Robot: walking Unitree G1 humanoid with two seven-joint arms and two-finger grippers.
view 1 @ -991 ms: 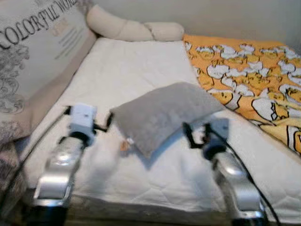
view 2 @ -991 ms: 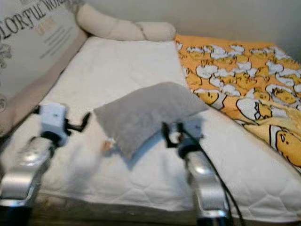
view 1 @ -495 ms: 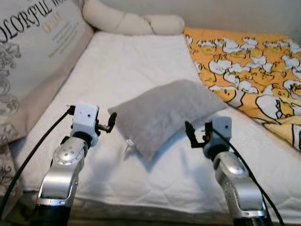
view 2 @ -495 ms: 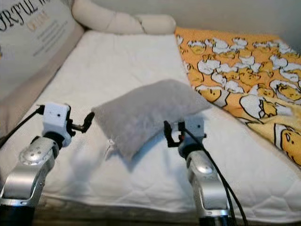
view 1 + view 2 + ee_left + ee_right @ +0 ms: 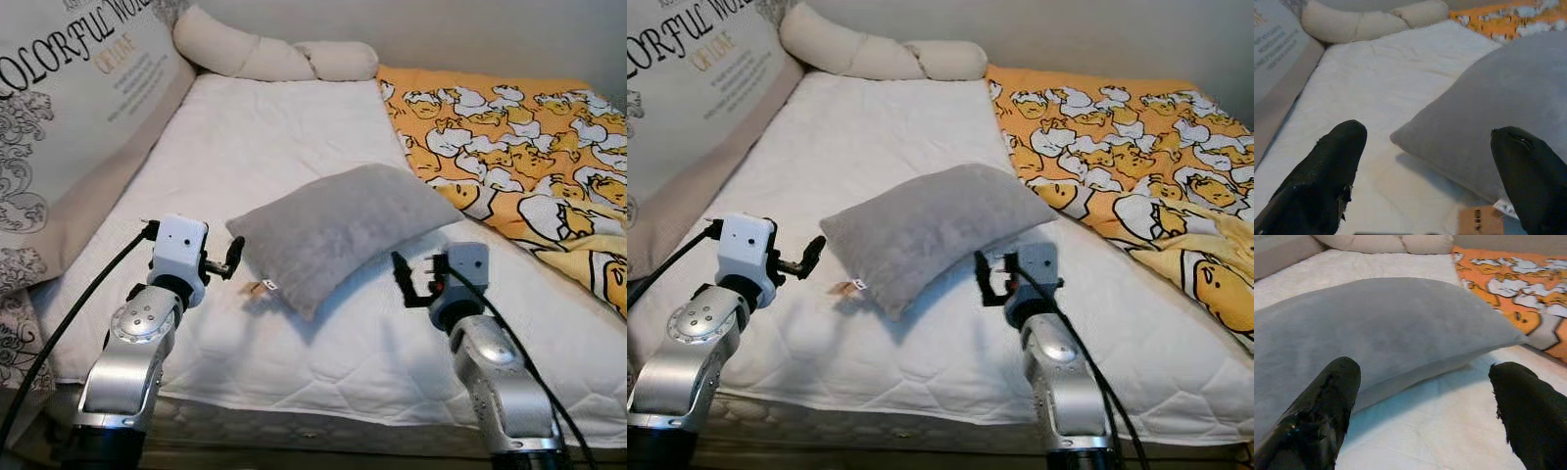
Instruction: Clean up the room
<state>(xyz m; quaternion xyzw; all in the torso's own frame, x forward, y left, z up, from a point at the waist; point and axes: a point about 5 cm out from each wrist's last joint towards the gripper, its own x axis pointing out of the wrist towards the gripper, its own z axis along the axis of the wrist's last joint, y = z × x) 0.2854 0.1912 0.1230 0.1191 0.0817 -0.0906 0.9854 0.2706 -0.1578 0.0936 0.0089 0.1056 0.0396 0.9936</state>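
- The grey pillow (image 5: 343,230) lies mid-mattress (image 5: 294,127), the orange duck blanket (image 5: 519,147) at its 2 o'clock.
- The left gripper (image 5: 1432,171) hovers at the pillow's 9 o'clock, fingers spread wide, empty.
- The right gripper (image 5: 1425,406) sits at its 4 o'clock, equally spread, empty.

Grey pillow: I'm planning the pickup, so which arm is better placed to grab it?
Probably the left. The left gripper sits open right beside the grey pillow, level with its near corner. The right gripper, also open, hangs just off the pillow's long edge, an awkward spot to pinch.
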